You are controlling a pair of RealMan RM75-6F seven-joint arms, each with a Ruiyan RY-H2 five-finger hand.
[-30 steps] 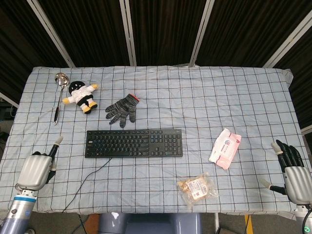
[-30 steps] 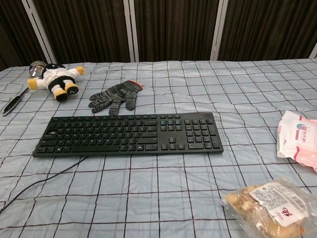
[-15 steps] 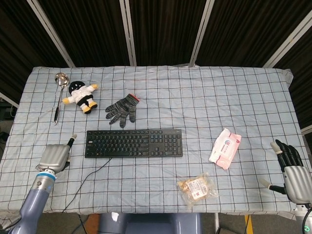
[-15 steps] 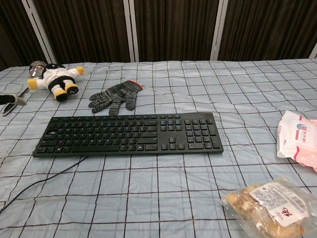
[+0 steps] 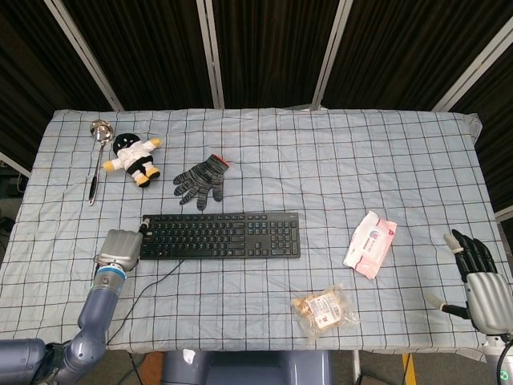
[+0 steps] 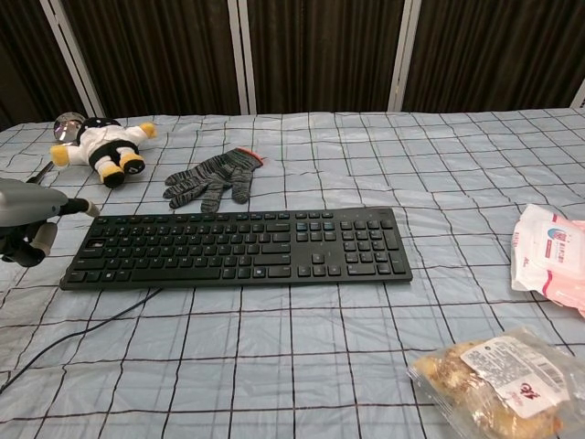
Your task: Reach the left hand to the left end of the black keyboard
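My left hand (image 5: 120, 245) just beside left end of black keyboard (image 5: 220, 235), fingers apart, holding nothing. Keyboard table centre. Risk: overshoot toward 3 o'clock shoves it, or snags cable (image 5: 148, 286) at 6 o'clock.

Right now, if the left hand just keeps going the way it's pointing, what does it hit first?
Most likely the black keyboard. The left hand sits just off its left end, fingers aimed toward that edge. Whether they already touch it isn't clear from either view.
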